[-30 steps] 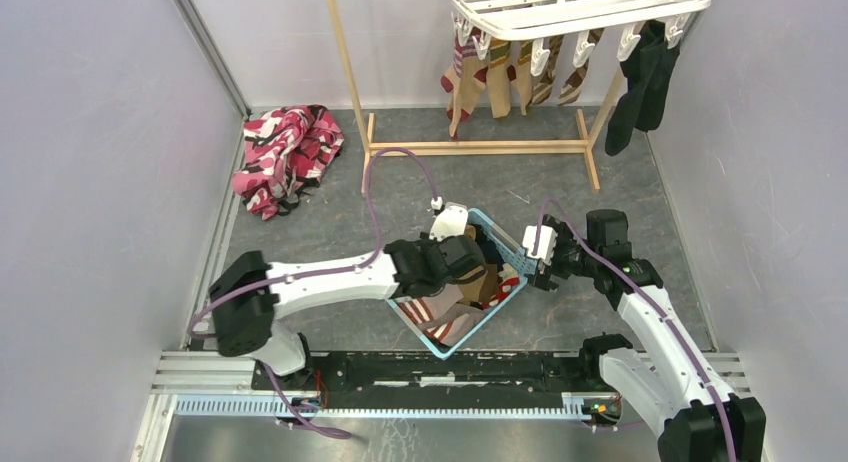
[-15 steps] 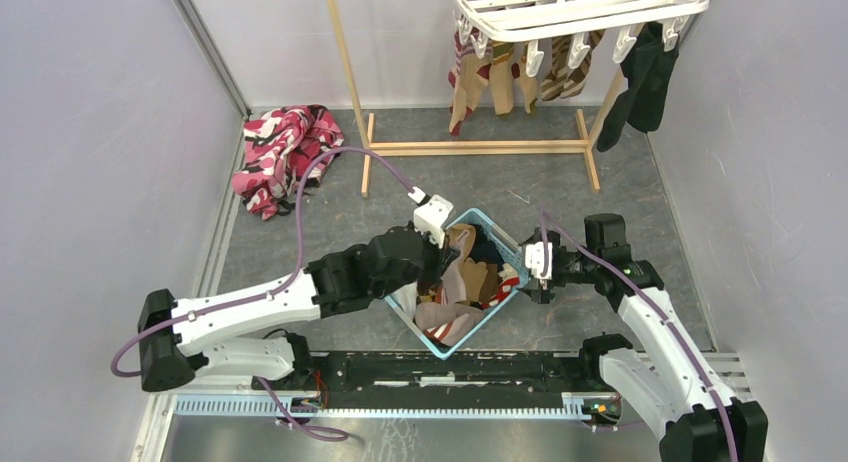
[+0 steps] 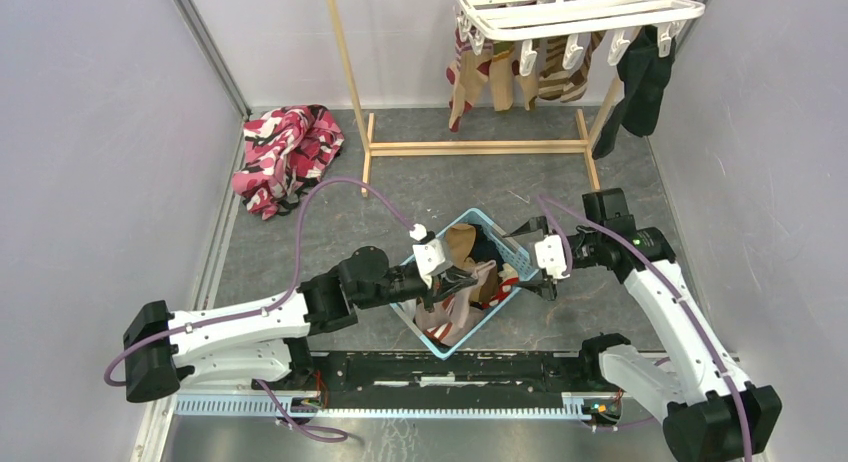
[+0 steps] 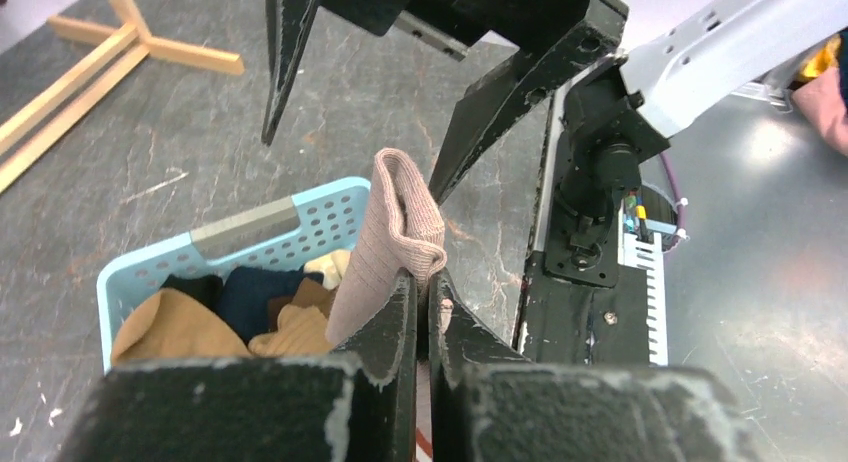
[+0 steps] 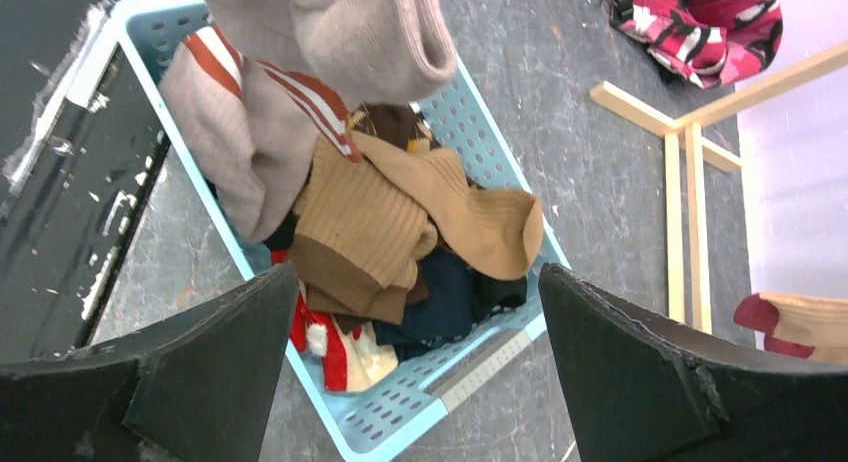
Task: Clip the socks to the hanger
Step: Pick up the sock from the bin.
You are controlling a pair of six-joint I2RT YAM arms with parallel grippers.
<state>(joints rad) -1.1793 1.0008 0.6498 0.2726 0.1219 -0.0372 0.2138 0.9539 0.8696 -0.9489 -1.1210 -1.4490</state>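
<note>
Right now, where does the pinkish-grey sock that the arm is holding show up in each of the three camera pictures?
Top external: the sock hangs at centre, over the light blue basket.
Left wrist: the sock is at centre, pinched in the left gripper, with the basket at left.
Right wrist: the sock is at top centre, above the basket.
Shared landmark: the basket.

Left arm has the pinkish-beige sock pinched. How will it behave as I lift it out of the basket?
Likely floppy: the sock folds over above the left gripper, whose jaws are shut on it. Probably light, since a narrow pinch holds it up. Its tail seems to trail into the basket, so it may snag neighbours.
</note>
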